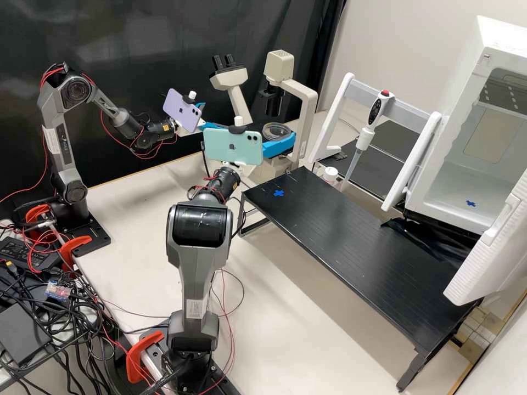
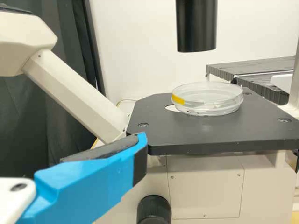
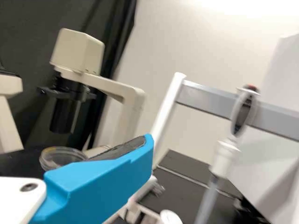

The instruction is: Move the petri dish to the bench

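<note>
The round, clear plastic petri dish (image 2: pixel 207 100), probably light, stiff and slippery, is set on the black microscope stage (image 2: pixel 205 136) and is best pinched low across its sides, white-and-blue left gripper (image 2: pixel 141 145) and right gripper (image 3: pixel 150 141) both spread open.

Toward the far right, a white pipette (image 1: pixel 364 137) with a red button slants before the grey crossbar of a white frame (image 1: pixel 332 118). Right of it stands an open white cabinet (image 1: pixel 455 211). A black fabric curtain (image 1: pixel 137 33) hangs far left.
</note>
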You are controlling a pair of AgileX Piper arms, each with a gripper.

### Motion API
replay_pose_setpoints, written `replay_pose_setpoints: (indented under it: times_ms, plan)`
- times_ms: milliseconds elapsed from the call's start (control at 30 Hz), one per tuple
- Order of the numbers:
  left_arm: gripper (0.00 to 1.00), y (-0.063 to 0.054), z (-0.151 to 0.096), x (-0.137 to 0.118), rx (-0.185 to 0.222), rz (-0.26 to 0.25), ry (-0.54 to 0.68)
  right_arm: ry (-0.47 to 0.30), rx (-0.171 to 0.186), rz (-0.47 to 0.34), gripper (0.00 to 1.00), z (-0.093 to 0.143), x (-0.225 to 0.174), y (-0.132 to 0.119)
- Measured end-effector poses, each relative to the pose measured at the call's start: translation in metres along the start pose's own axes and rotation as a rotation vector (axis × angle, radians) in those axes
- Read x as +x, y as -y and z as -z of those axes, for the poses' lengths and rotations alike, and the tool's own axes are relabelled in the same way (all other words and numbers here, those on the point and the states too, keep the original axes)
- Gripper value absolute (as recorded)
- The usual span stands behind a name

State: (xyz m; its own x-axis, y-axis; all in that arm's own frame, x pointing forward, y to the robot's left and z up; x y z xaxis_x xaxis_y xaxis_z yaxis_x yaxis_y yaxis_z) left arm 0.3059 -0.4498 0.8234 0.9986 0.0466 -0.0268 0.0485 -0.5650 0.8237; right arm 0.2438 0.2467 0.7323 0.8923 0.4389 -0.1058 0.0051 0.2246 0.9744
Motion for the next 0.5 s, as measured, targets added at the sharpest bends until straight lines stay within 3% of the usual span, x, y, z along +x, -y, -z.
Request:
replay_pose_setpoints:
  times_ms: [400,500]
  plan:
    - [1.00,0.000,0.000,0.000,0.000,0.000,0.000,-0.029,-0.056,0.120,1.00,0.024,0.070,0.034]
    - [1.00,0.000,0.000,0.000,0.000,0.000,0.000,-0.034,-0.056,0.146,1.00,0.029,0.086,0.044]
